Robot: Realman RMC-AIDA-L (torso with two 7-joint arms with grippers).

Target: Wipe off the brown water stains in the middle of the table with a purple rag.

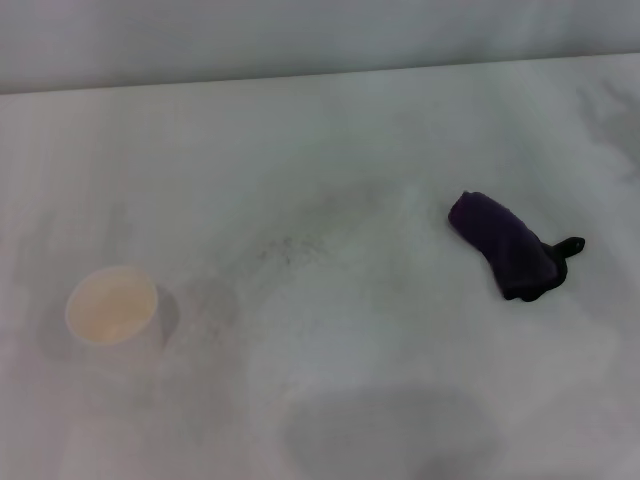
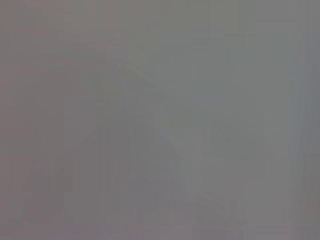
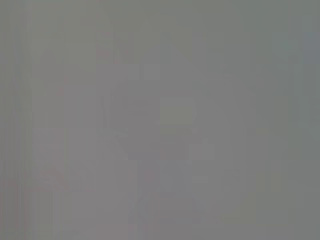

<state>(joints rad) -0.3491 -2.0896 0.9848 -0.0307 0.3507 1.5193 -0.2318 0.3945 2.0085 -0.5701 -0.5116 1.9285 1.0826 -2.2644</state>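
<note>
Purple rag (image 1: 505, 243) lies bunched on the white counter (image 1: 330, 130), right of the middle. Faint brown specks (image 1: 285, 250) sit mid-counter, apart from it. A cup (image 1: 112, 306) stands left. Neither end effector shows, so their grip is unknown.

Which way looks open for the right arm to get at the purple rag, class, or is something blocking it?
Probably yes, from any side. The purple rag lies alone on the right part of the table, with bare surface all round it; the cup stands far off on the left. Neither arm is in view, so this is only a guess.
</note>
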